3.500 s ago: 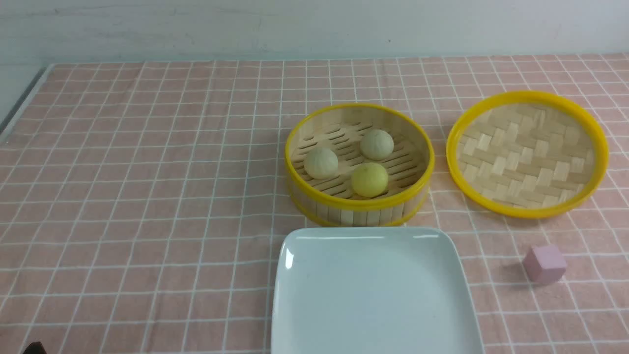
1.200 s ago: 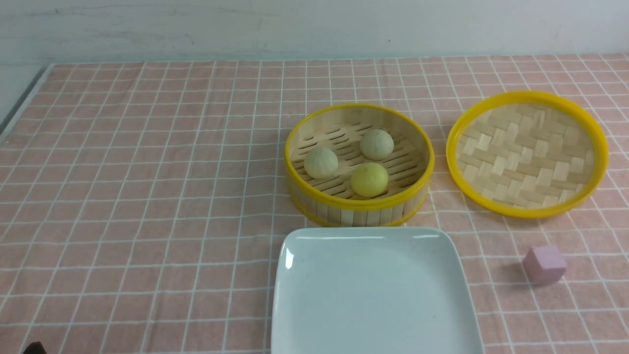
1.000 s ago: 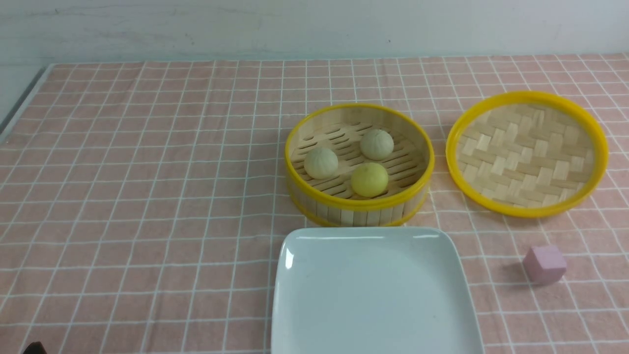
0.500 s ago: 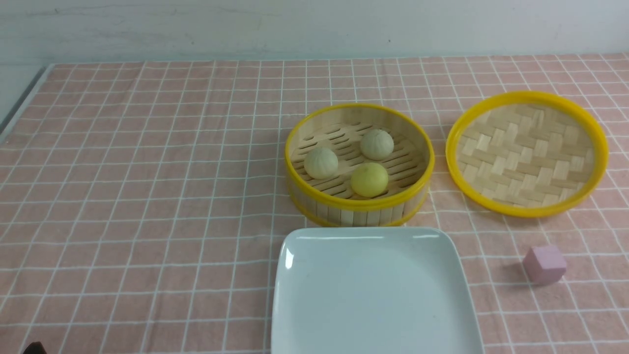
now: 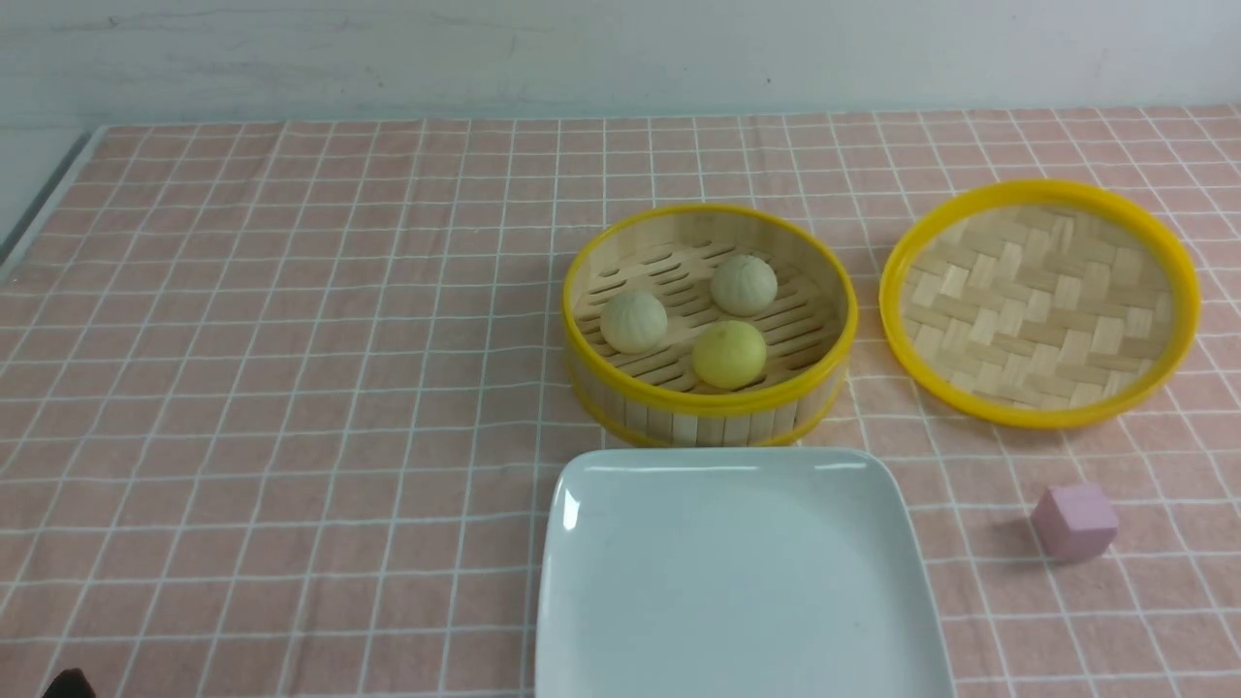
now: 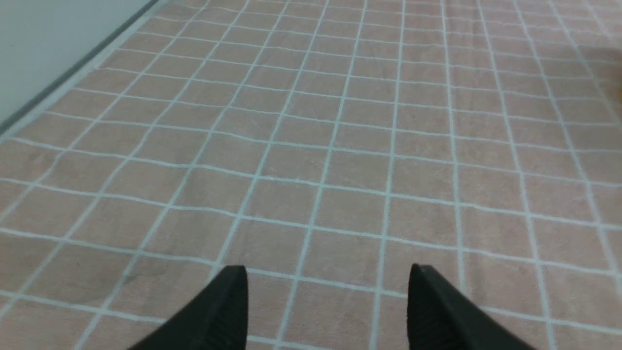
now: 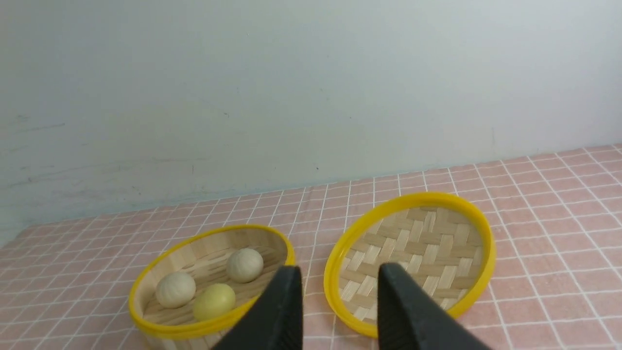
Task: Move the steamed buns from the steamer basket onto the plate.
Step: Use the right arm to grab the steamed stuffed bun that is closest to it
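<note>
Three steamed buns lie inside the steamer basket point(image 5: 710, 402) at mid-table: a beige bun point(image 5: 633, 322), a second beige bun point(image 5: 744, 284) and a yellow bun point(image 5: 729, 355). The white square plate point(image 5: 582, 543) sits just in front of the basket, with nothing on it. In the right wrist view the basket point(image 7: 160, 328) with its buns point(image 7: 214, 301) shows beyond my right gripper point(image 7: 340, 274), which is open and empty, well short of the basket. My left gripper point(image 6: 326, 274) stands wide open over bare cloth, holding nothing. Only the tip of my left gripper appears in the front view.
A shallow yellow-rimmed tray with woven floor point(image 5: 1039, 302) lies right of the basket. A pink cube point(image 5: 1074, 522) rests near the plate's right side. Pink checked cloth point(image 5: 291, 388) covers the table; its left edge point(image 5: 44, 208) meets a grey strip. A wall runs behind.
</note>
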Controlling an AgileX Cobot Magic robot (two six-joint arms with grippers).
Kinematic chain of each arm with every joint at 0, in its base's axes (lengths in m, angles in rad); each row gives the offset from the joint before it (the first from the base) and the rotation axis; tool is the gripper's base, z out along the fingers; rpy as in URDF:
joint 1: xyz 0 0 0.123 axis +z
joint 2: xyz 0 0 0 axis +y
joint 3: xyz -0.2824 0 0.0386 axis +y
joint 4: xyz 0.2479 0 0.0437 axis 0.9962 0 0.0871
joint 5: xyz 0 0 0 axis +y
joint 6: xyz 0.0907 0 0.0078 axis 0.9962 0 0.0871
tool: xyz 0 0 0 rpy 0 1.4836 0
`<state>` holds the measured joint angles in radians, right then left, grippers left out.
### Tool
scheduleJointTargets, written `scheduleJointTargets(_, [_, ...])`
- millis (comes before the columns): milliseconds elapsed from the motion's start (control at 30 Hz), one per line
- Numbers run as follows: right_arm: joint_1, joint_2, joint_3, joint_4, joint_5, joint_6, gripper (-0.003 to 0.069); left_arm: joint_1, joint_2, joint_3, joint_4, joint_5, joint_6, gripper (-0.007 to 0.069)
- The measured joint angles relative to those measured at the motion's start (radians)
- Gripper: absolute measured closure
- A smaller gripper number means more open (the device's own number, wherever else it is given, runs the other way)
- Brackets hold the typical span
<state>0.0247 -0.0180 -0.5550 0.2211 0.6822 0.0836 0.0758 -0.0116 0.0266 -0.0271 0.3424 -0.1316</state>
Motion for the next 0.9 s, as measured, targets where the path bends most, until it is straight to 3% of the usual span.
scheduleJointTargets(333, [0.000,0.000,0.000,0.026,0.086,-0.005,0.0419,0.000,0.000,0.001,-0.412,-0.143,-0.089,0.0172])
scheduleJointTargets(467, [0.000,0.003,-0.002,0.030,0.108,-0.078,0.0419,0.000,0.000,0.001,-0.578,-0.195,-0.085,0.0172])
scheduleJointTargets(700, [0.000,0.152,-0.098,0.121,0.184,-0.269,0.0419,0.000,0.000,-0.164,-0.641,0.001,0.252,0.0179])
scheduleJointTargets(900, [0.000,0.415,-0.228,0.131,0.235,-0.492,0.0419,0.000,0.108,-0.376,-0.744,0.229,0.428,0.0190])
